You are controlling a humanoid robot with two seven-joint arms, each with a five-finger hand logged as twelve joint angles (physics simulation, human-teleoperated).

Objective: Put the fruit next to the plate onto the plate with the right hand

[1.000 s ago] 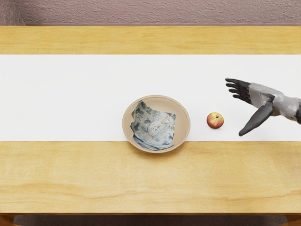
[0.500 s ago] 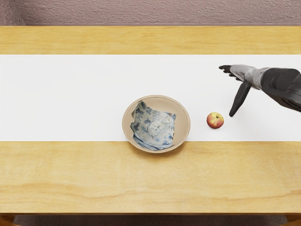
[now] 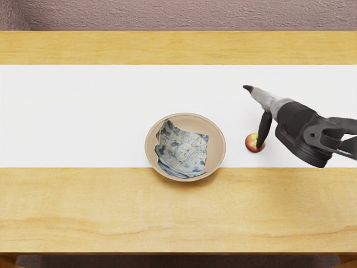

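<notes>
Apple (image 3: 252,144) sits unmoved on the counter (image 3: 167,212) beside the plate (image 3: 220,139); the right hand (image 3: 269,107) has swung in over it, fingers (image 3: 251,90) spread, holding nothing. A grasp seems next.

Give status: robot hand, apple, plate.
Right robot hand open, above apple, thumb beside it, no grasp. Apple on white runner, right of plate. Nothing between them. Left out of view.
</notes>
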